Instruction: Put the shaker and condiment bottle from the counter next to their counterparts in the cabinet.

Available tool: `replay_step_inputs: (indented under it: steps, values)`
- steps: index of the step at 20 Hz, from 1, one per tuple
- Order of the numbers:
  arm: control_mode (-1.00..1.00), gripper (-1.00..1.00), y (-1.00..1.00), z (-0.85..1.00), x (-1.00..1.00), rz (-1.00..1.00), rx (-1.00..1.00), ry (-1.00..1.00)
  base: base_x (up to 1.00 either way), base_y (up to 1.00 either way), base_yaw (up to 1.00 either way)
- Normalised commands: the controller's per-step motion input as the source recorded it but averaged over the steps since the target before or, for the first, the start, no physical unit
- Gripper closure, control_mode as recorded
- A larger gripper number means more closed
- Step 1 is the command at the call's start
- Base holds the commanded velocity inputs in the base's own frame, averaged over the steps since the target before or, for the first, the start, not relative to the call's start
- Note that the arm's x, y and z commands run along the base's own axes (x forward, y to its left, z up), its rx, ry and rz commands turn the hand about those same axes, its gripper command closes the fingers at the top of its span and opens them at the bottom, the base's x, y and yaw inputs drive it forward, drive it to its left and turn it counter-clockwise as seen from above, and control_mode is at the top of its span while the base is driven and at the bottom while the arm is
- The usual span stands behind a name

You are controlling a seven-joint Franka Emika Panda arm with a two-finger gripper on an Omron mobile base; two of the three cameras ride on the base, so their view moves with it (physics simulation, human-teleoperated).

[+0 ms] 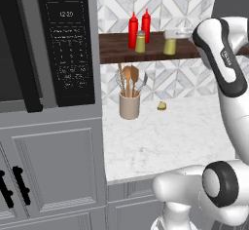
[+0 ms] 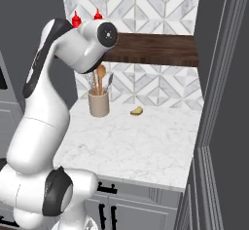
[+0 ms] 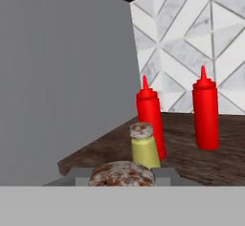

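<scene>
My gripper (image 3: 122, 176) is shut on an olive-yellow shaker (image 1: 169, 44), whose speckled grey cap (image 3: 122, 173) shows between the fingers in the hand view. The shaker is at the dark wooden cabinet shelf (image 1: 155, 53), to the right of the others; I cannot tell whether its base touches the board. A second shaker (image 1: 140, 43) (image 3: 145, 147) stands on the shelf in front of two red condiment bottles (image 1: 133, 30) (image 1: 146, 25) (image 3: 151, 119) (image 3: 206, 115). In the right base view my arm covers all but the bottles' red nozzles (image 2: 76, 19) (image 2: 97, 14).
On the marble counter (image 1: 165, 136) below stand a beige utensil crock (image 1: 129, 105) (image 2: 98, 103) and a small yellow scrap (image 1: 162, 106) (image 2: 136, 111). A black microwave (image 1: 68, 44) in a grey cabinet column borders the shelf on the left. A grey wall (image 2: 219, 102) closes the right.
</scene>
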Motion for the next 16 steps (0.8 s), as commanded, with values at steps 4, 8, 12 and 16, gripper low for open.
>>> replay_step_inputs:
  steps: [4, 8, 12, 16]
  values:
    - [-1.0, 1.0, -0.04, 0.0, 0.5, 0.0, 0.0, -0.01, 0.0, 0.0, 0.0]
    - [-1.0, 1.0, -0.08, 0.0, 0.28, 0.0, 0.0, -0.12, 0.0, 0.0, 0.0]
    - [-1.0, 1.0, -0.08, 0.0, 0.07, 0.0, 0.0, -0.22, 0.0, 0.0, 0.0]
    - [-1.0, 1.0, -0.01, -0.01, 0.14, 0.0, -0.01, -0.15, 0.0, 0.0, 0.0]
